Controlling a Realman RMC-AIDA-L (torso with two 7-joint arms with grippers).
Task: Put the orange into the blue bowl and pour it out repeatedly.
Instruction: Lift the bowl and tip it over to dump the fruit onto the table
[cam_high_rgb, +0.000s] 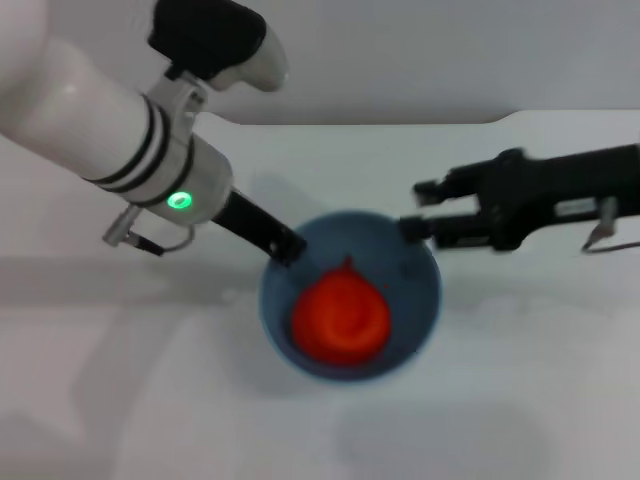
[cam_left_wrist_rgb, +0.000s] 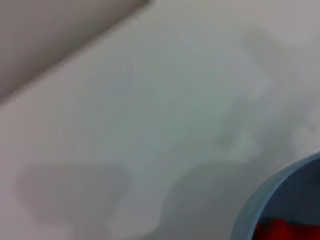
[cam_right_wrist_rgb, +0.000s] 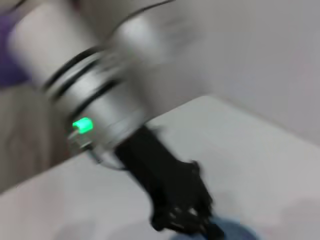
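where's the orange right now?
In the head view the orange sits inside the blue bowl at table centre, between the left end effector at the bowl's rim and the right end effector.

The blue bowl (cam_high_rgb: 420, 300) looks like smooth plastic with a slight sheen. The orange (cam_high_rgb: 340, 320) inside it has a smooth, waxy-looking skin. The worktop (cam_high_rgb: 150, 400) is white, matt and even. The left end effector (cam_high_rgb: 285, 247) is matt black; its arm casing is glossy white.
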